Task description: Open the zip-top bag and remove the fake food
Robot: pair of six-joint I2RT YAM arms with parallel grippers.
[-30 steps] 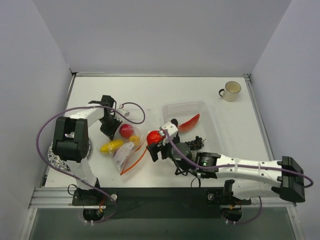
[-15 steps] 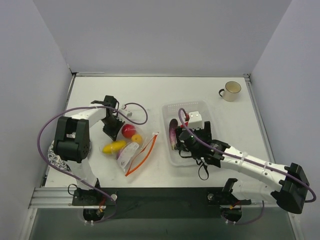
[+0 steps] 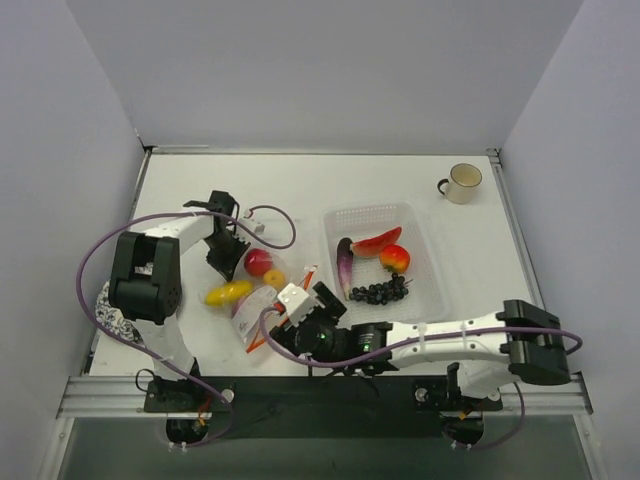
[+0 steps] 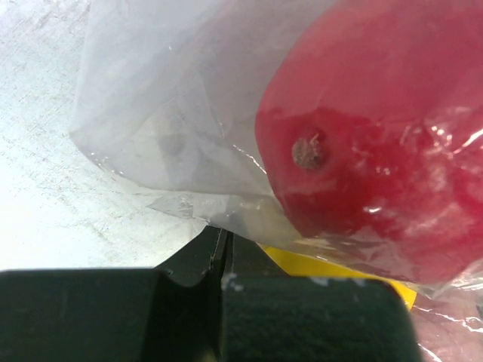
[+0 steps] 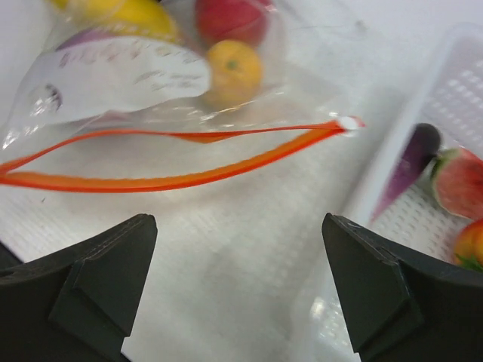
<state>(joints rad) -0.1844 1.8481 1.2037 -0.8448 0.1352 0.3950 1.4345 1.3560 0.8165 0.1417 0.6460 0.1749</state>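
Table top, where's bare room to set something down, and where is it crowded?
The widest bare stretch is the far table, between the back wall, the mug and the white mesh basket. Another patch lies right of the basket, on the mug's near side. It is crowded in the gap between the zip-top bag and the basket, where the open right gripper sits.

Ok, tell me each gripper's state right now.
Left gripper: shut on the bag.
Right gripper: open, holding nothing, facing the bag's mouth.
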